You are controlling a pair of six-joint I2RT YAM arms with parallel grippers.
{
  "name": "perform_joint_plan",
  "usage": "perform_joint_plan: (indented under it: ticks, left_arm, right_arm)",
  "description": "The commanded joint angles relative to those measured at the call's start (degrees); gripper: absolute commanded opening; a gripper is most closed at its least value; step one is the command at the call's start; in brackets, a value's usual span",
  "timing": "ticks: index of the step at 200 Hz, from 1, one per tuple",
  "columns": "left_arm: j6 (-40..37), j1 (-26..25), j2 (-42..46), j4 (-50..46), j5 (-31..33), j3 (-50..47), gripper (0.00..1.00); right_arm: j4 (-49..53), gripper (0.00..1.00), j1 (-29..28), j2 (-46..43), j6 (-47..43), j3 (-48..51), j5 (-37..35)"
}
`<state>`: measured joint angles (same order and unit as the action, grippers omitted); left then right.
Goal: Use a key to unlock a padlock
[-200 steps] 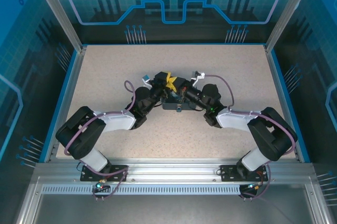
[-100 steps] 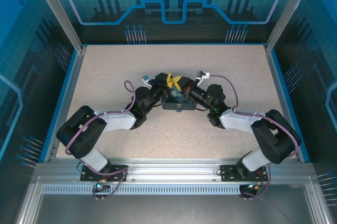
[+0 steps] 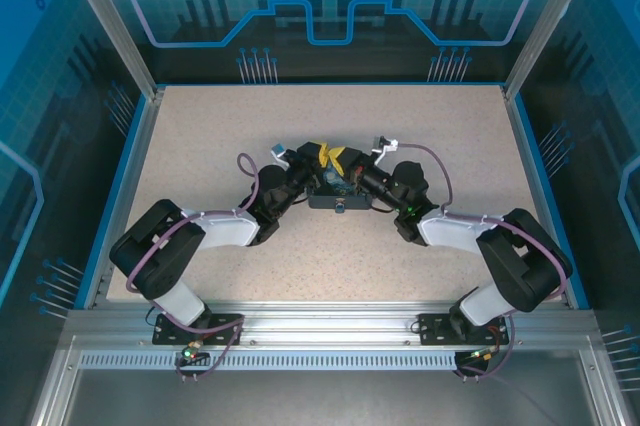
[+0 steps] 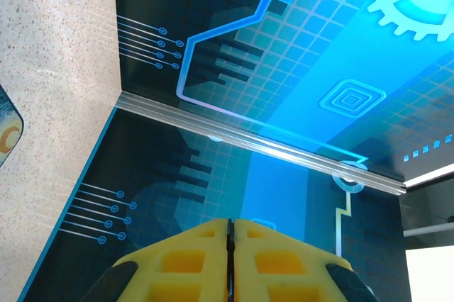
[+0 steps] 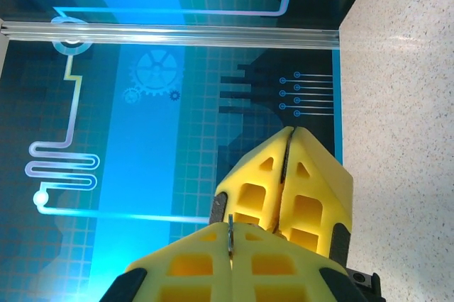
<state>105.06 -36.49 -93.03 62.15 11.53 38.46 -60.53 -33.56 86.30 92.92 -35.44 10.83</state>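
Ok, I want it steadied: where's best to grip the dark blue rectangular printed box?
Probably across its short depth, with the jaws over the near and far long edges, coming from above: the dark blue rectangular printed box lies flat with its long sides facing near and far.

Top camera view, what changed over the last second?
The right gripper, shut on the key, drew slightly right, its yellow tips now beside those of the left gripper rather than overlapping. Nothing grasped or released. The left gripper and the box barely moved.
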Motion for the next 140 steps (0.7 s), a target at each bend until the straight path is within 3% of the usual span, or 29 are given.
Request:
perform_joint_plan:
  ticks: [1, 42, 76, 96, 122, 140]
  left_arm:
    - [-0.44, 0.37, -0.05, 4.43, -0.54, 0.04, 0.06]
    - [-1.14, 0.37, 0.11, 4.32, -0.85, 0.53, 0.00]
    - [-5.89, 1.11, 1.87, 2.66, -2.61, 0.57, 0.00]
    - [-12.13, 2.37, 4.33, -0.53, -5.13, 0.48, 0.00]
    - [-21.13, 4.52, 6.87, -4.28, -10.58, 1.01, 0.00]
    - [-27.98, 5.72, 7.59, -5.72, -15.48, 2.66, 0.00]
  right_arm:
    - [-1.43, 0.00, 0.87, -1.75, -1.13, 0.55, 0.31]
    - [-0.87, 0.01, 1.12, -2.31, -1.23, 0.80, 0.41]
    - [4.22, 0.48, 3.02, -6.93, -2.48, 2.66, 0.83]
    - [14.24, 0.58, 5.49, -13.81, -5.79, 4.75, 1.57]
    - [36.45, 0.60, 9.82, -24.40, -15.08, 3.25, 4.25]
    - [46.39, 0.60, 12.03, -28.53, -20.07, 0.88, 5.75]
